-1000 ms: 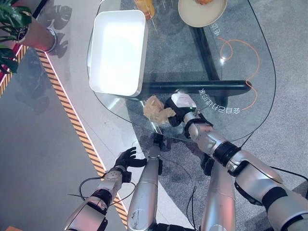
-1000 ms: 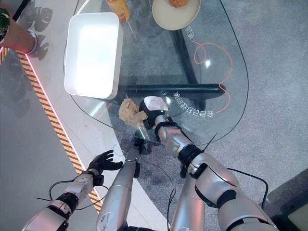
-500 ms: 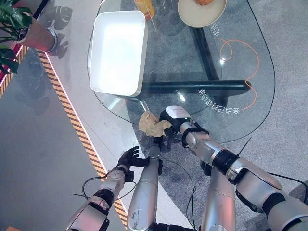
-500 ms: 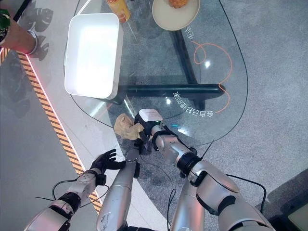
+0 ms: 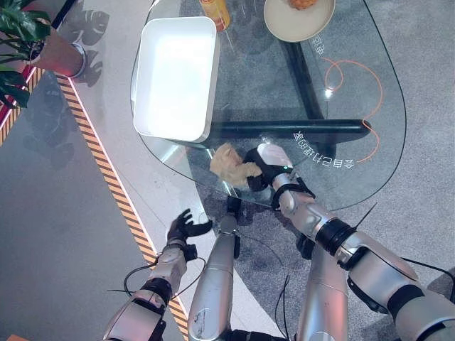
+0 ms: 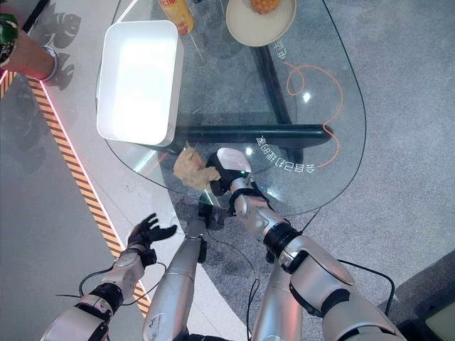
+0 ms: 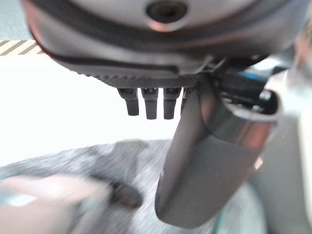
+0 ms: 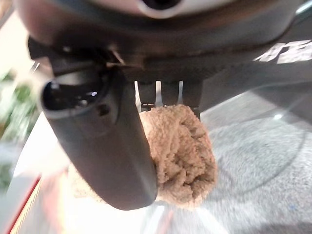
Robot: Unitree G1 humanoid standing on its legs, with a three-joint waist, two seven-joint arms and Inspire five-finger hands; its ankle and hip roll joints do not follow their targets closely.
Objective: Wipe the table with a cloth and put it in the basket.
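Off the glass table's near-left edge, at about table-top height beside the striped orange-black line [image 5: 106, 177], left hand [image 5: 184, 226]: fingers spread apart, holding nothing; its own wrist view shows the fingers [image 7: 148, 103] straight in a row.

Potted plant [image 5: 28, 35] on the floor, well off the far-left corner.

Glass table [image 5: 387, 99], left side: white rectangular basket [image 5: 174, 74], long axis running near to far, nothing visible inside. Just beyond its far-right corner, an orange-yellow bottle [image 5: 214, 11], cut by the frame edge.

Near edge, just past the basket's near-right corner: tan cloth [image 5: 229, 163], crumpled, lying on the glass. Apart from the basket.

Right hand [image 5: 264, 162] immediately right of the cloth, clamped on it. Right wrist view: cloth [image 8: 183, 151] bunched between thumb and fingers [image 8: 168, 93].

Far edge, right of centre: beige plate [image 5: 298, 20] carrying some orange-yellow food [image 6: 264, 6]; cannot tell which kind.
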